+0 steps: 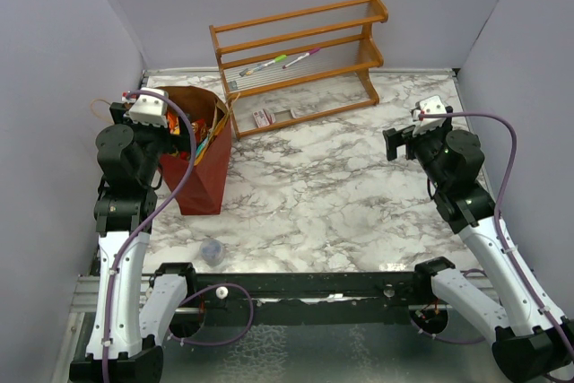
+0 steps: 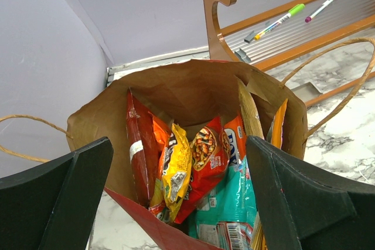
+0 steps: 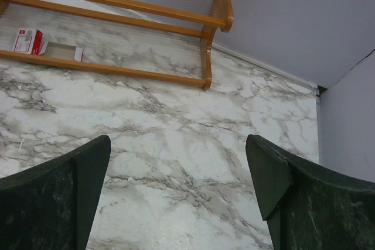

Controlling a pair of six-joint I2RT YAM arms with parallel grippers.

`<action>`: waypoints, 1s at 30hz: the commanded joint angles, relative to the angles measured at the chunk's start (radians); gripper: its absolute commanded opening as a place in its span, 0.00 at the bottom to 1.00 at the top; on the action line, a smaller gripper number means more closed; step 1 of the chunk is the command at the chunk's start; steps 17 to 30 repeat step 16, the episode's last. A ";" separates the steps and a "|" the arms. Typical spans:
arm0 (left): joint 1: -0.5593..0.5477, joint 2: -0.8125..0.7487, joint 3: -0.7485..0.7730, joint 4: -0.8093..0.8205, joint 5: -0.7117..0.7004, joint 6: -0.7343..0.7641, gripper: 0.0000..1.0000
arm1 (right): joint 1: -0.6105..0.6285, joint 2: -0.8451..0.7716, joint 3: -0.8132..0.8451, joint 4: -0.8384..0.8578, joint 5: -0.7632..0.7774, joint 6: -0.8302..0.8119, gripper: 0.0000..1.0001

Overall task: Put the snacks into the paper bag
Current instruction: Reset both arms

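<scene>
The dark-red paper bag [image 1: 199,172] stands upright at the left of the table, its brown inside [image 2: 176,89] open to the left wrist view. Inside it stand snack packets: a red one [image 2: 138,144], a yellow one [image 2: 176,171], a red-orange one [image 2: 208,156], a teal one [image 2: 234,197] and gold-orange ones [image 2: 252,112]. My left gripper [image 1: 172,136] hovers just above the bag's mouth, open and empty; its fingers [image 2: 64,191] are spread wide. My right gripper [image 1: 401,143] is open and empty above the bare marble at the right, its fingers [image 3: 64,185] wide apart.
A wooden slatted rack [image 1: 300,51] stands at the back with a green pen [image 1: 265,65] and a pink pen [image 1: 301,56] on its shelf. A small red-and-white box [image 1: 263,117] lies under it. A small clear cup [image 1: 213,251] sits near the front edge.
</scene>
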 commanded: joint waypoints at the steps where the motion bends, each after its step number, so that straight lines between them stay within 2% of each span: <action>1: 0.009 -0.002 -0.003 0.027 0.012 0.005 0.99 | -0.004 -0.001 -0.008 0.037 0.029 -0.013 0.99; 30: 0.009 -0.003 -0.007 0.027 0.006 0.008 0.99 | -0.004 0.000 -0.011 0.038 0.028 -0.016 0.99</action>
